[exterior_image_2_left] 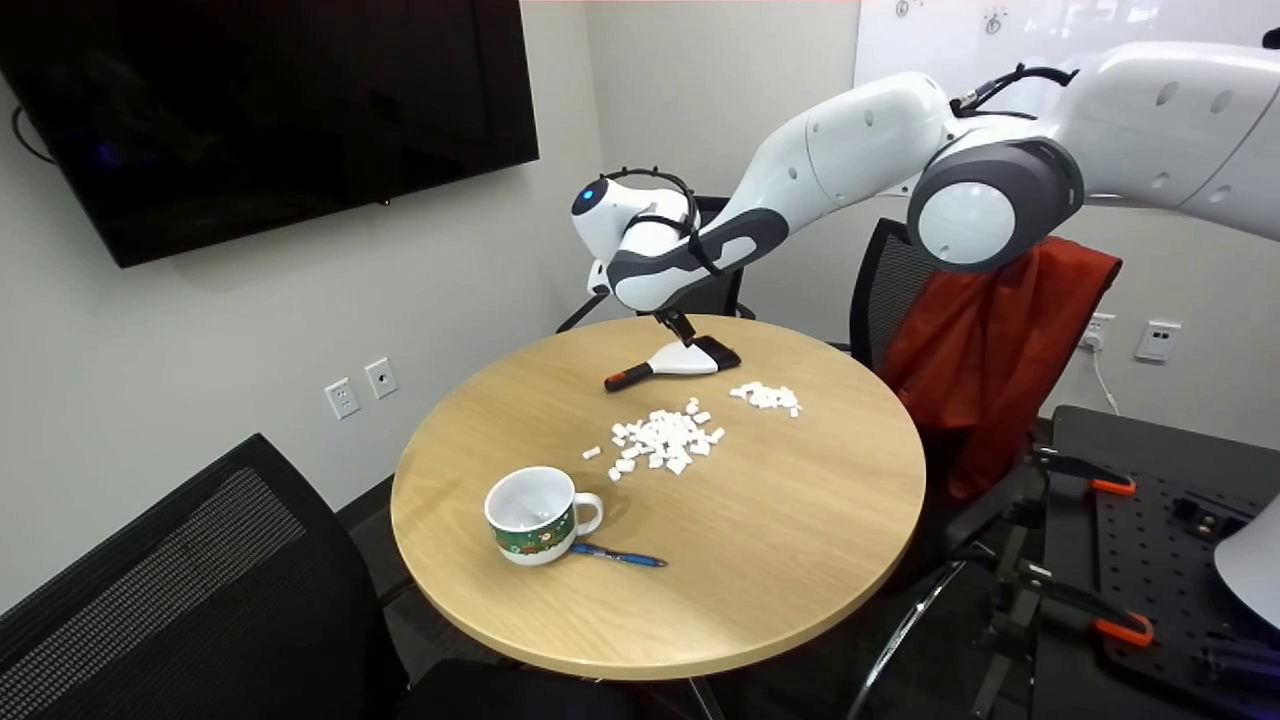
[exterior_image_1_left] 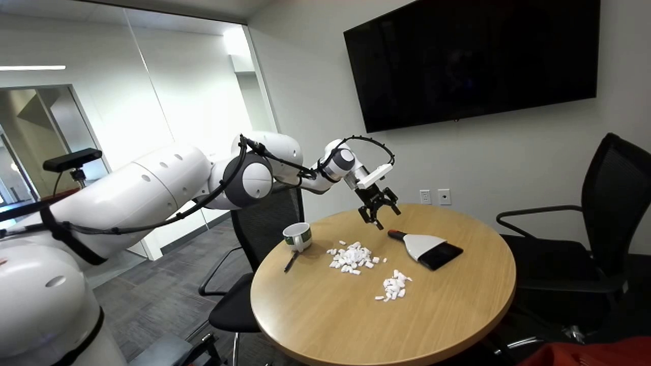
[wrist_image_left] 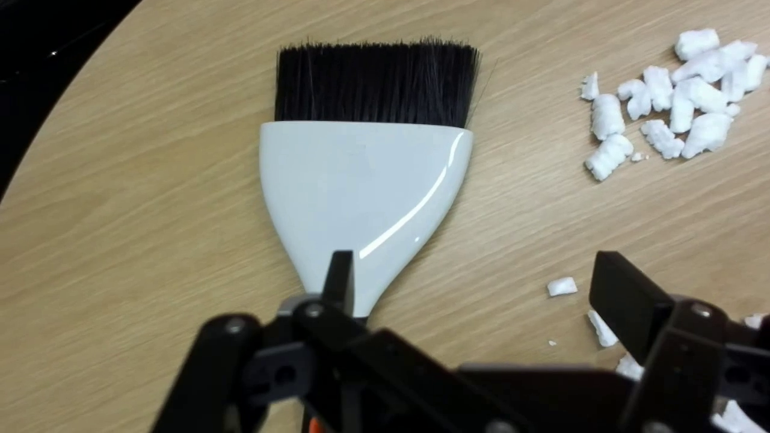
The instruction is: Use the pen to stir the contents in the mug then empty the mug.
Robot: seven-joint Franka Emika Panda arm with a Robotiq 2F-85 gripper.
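Two loose heaps of white bits are lying on the round table, with a few strays around them. The mug is standing upright near the edge, its visible inside showing no bits, so the emptying is looking done. The pen is lying just beside the mug, by the handle; whether pen and mug are touching, I cannot tell. Nothing is revealing whether the stirring is done, so that step is remaining in doubt, while no pouring is seemingly waiting. The gripper is hovering over the table, well apart from mug and pen, its fingers spread wide and gripping nothing, near a brush.
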